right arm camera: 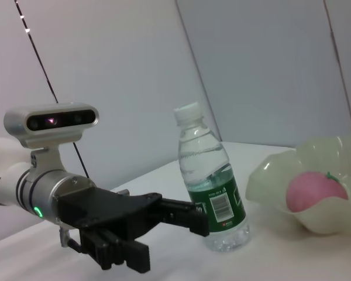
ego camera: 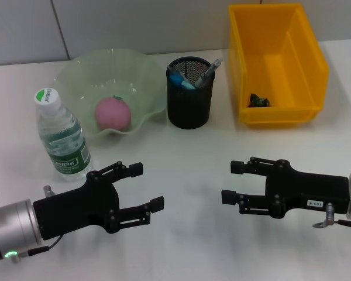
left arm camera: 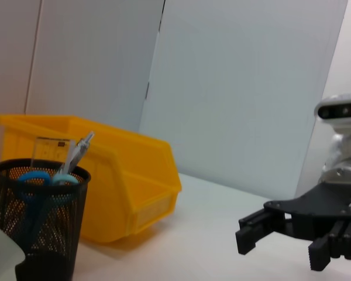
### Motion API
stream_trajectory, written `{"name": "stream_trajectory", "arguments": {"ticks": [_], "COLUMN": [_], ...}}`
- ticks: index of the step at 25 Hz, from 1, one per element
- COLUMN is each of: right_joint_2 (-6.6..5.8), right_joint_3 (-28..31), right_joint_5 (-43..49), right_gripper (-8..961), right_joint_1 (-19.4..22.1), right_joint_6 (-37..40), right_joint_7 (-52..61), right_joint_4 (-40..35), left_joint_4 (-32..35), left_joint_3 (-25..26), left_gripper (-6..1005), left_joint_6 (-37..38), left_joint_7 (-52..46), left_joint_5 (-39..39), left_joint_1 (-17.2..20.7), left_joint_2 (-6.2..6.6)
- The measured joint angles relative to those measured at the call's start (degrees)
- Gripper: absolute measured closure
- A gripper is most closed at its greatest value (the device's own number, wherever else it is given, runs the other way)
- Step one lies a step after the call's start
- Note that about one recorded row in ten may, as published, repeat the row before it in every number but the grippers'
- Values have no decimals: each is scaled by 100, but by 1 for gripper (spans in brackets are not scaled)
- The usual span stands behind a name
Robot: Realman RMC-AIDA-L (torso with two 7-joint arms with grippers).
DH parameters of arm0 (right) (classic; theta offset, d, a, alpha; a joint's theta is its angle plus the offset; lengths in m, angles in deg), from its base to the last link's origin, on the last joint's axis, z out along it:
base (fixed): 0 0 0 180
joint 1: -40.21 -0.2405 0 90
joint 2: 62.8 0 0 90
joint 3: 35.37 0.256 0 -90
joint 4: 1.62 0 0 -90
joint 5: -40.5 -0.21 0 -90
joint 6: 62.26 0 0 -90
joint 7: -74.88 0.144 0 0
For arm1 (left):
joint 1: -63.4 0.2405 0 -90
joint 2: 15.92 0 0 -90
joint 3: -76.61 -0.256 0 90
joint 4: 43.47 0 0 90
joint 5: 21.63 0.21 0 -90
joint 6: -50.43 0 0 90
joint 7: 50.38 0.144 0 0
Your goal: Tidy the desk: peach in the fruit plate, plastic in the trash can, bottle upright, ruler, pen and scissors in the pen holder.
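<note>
A pink peach [ego camera: 113, 113] lies in the pale green fruit plate [ego camera: 76, 73] at the back left. The water bottle [ego camera: 61, 137] stands upright in front of the plate. The black mesh pen holder [ego camera: 189, 108] holds a pen [ego camera: 209, 73], blue-handled scissors [left arm camera: 38, 178] and a clear ruler [left arm camera: 50, 149]. A dark plastic scrap [ego camera: 258, 100] lies in the yellow trash can [ego camera: 307, 58]. My left gripper [ego camera: 147, 186] hovers open and empty over the near table, right of the bottle. Opposite it, my right gripper [ego camera: 232, 182] is also open and empty.
Bare white table lies between the two grippers and in front of the pen holder. A grey wall closes off the back. In the wrist views each arm faces the other's gripper [left arm camera: 281, 246] [right arm camera: 169, 243] across the table.
</note>
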Motion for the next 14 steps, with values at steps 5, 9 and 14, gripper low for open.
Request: {"name": "stream_trajectory", "arguments": {"ticks": [5,9,14], "right_joint_2": [40,43,48], "right_joint_3": [3,4,6], "right_joint_5": [0,-1,-5], "right_gripper": [180,180,180], "right_joint_1": [-54,-62,-62], "right_joint_6": [-12,-13,-13], "right_joint_7": [4,16,24], "right_joint_4": [-8,-8,-9], "left_joint_4": [119,132,138], "left_joint_3": [-27,-37,-38], "left_gripper": [126,126,126], "left_joint_6": [-32,-32,-29], "left_joint_7": [-99,-112,-112], "left_joint_5": [74,78,83], "left_joint_1": [-4,-4,-2], "left_joint_2": [2,24,36]}}
